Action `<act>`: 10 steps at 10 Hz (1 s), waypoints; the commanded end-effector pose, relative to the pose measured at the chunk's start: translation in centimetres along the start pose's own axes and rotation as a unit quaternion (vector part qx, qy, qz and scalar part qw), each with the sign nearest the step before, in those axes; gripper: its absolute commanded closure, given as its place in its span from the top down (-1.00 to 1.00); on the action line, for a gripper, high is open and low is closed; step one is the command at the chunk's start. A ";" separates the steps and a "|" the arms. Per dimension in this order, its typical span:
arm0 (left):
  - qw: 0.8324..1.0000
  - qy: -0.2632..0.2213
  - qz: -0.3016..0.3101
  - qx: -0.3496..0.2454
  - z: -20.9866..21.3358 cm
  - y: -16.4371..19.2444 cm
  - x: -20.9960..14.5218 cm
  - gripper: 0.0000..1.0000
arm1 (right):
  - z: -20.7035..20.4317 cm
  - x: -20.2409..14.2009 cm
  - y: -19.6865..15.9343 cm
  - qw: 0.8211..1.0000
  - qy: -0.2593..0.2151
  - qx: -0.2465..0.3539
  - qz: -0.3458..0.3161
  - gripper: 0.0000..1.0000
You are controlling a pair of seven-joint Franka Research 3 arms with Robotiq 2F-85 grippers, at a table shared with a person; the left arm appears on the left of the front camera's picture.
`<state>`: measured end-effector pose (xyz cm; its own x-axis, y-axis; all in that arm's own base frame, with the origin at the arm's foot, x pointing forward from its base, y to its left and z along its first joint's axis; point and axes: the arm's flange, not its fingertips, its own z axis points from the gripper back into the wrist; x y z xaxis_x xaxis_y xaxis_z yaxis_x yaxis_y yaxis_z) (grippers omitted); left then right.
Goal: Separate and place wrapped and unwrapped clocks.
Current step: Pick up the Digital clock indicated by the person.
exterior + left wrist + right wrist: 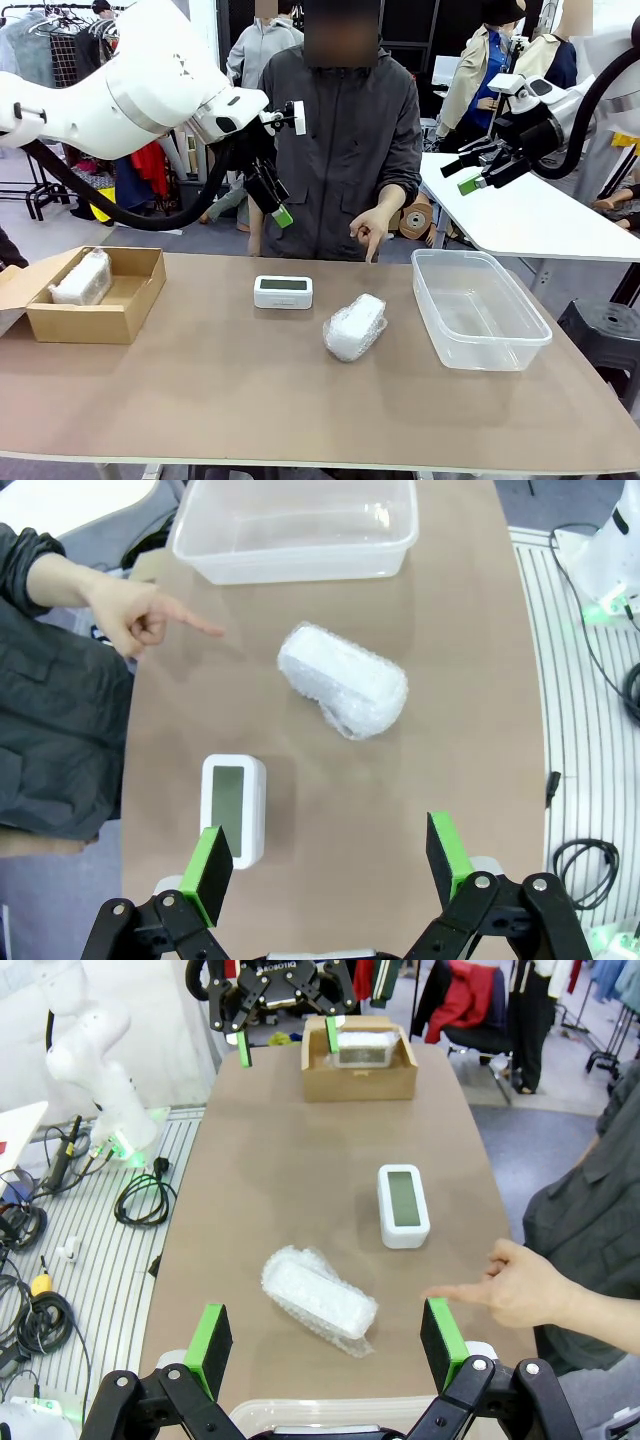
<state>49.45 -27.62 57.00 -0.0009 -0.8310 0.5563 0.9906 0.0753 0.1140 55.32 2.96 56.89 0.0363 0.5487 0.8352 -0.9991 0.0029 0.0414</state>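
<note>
Left gripper (330,865) spread, empty, clock (233,808) just ahead of one finger. Right gripper (325,1345) spread too, loose bundle (320,1300) just ahead. Hand (130,615) points toward it, likely cueing; second bundle (82,280) sits in the box (85,322).

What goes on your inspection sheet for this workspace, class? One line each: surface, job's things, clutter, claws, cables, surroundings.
Surface: brown table, flat.
Job's things: bare clock mid-table; wrapped bundle beside it, apart; second wrapped bundle in cardboard box; clear tub at robot's right.
Clutter: nothing seen.
Claws: left claw and right claw open, raised above the table, holding nothing.
Cables: coiled cables on the slatted metal bench beside the table.
Surroundings: person at far side, hand pointing at the table; clothes racks behind.
</note>
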 end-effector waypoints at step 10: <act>0.952 0.214 0.187 0.113 -11.2 -5.1 9.8 1.00 | 0.1 0.1 0.0 1.000 0.001 -0.001 0.002 1.00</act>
<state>45.29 -40.13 52.72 0.3962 -0.8782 0.2678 0.8683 0.4532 0.2017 55.32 2.96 56.89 0.0362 0.5487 0.8352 -0.9991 0.0029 0.0414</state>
